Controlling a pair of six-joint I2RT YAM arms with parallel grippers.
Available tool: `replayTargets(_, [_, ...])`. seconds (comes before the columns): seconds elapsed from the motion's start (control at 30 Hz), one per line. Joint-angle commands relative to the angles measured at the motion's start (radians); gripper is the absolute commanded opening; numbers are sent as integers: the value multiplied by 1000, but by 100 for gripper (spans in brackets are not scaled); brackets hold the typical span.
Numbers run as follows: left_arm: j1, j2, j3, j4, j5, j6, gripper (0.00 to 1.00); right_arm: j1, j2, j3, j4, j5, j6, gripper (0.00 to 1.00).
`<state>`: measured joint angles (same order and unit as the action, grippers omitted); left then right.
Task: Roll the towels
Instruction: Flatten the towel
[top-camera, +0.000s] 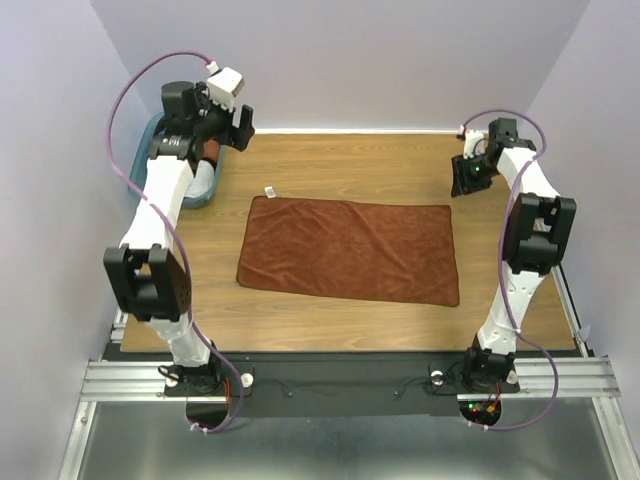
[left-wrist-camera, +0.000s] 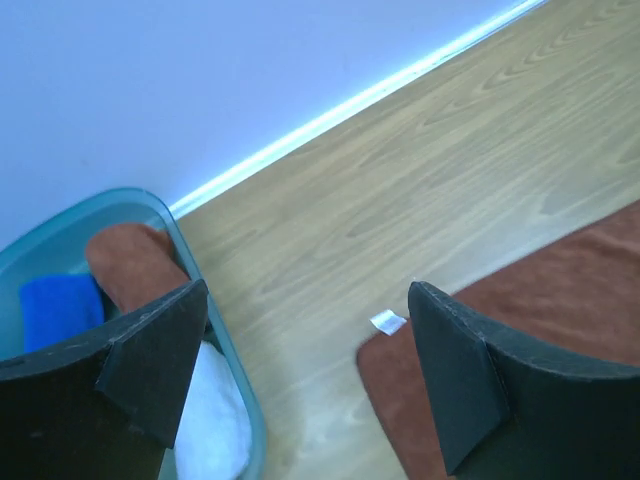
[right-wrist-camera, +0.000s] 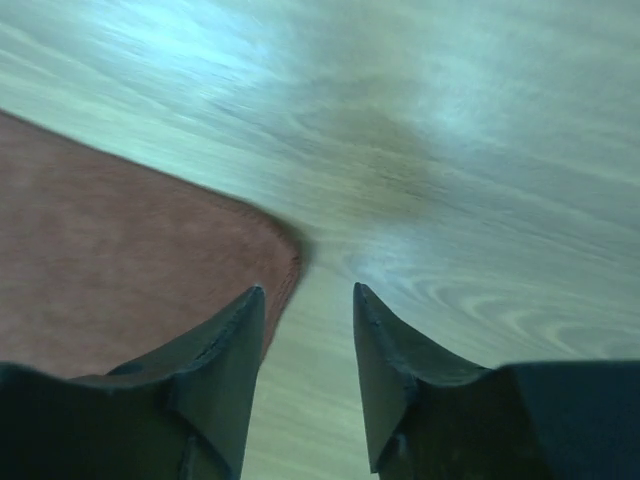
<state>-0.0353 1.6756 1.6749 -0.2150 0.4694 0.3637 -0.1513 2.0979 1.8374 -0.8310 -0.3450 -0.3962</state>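
My left jaws (left-wrist-camera: 305, 375) are wide apart w/ nothing between them, hovering high over the far-left part of the table (top-camera: 340, 160), just beside the tub. Right jaws (right-wrist-camera: 308, 385) are parted more narrowly, also empty, pointing down at bare wood just beside a rounded corner of the rust-brown towel (right-wrist-camera: 110, 260).

That towel (top-camera: 350, 248) lies spread flat mid-table, long side running left-right, no folds visible. A small white tag (left-wrist-camera: 387, 321) sticks out at its far-left corner. I judge it soft, light, floppy terry: no stiffness to push against, so a pinch at a hem or corner should lift just that edge and the rest will drag. Pile looks grippy on the wood, prob won't slide freely, which helps a roll stay tight but may bunch if I pull from one corner only. Best hold imo: both corners of the far long edge, one arm each, then fold over and roll along the length. My right is already near its far corner; left needs to come over to the tag corner.

Around: translucent blue tub (left-wrist-camera: 215, 320) at far-left w/ a brown bundle (left-wrist-camera: 135, 265), a blue cloth (left-wrist-camera: 60, 310) and something white (left-wrist-camera: 215, 420) inside; can't tell if any is the grey towel. Tub sits near the tag corner, so my left elbow needs care there. Walls close on three sides.
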Motion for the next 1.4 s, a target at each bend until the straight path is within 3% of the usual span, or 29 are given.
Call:
replayTargets(0.0, [11,126,109,-183,57,104,86,6,48,32,-17,-21,-24,45])
replayTargets(0.3, [11,240,137,-332,63,214,77,4,131,94,-40,-63,-41,44])
replayTargets(0.57, [14,398,267,-486,55,270,72,6,186,118,-59,-72,-38,40])
replayTargets(0.7, [11,461,285,-488,37,264,69,6,198,120,-71,-94,-38,36])
replayTargets(0.8, [11,496,298,-501,11,274,61,6,202,120,-77,-100,-50,31])
replayTargets(1.03, [6,559,299,-480,15,279,58,6,217,132,-94,-111,-55,26])
replayTargets(1.17, [5,588,307,-475,17,282,50,6,221,135,-97,-121,-55,20])
replayTargets(1.37, [2,613,299,-457,44,271,49,6,220,138,-106,-137,-61,15])
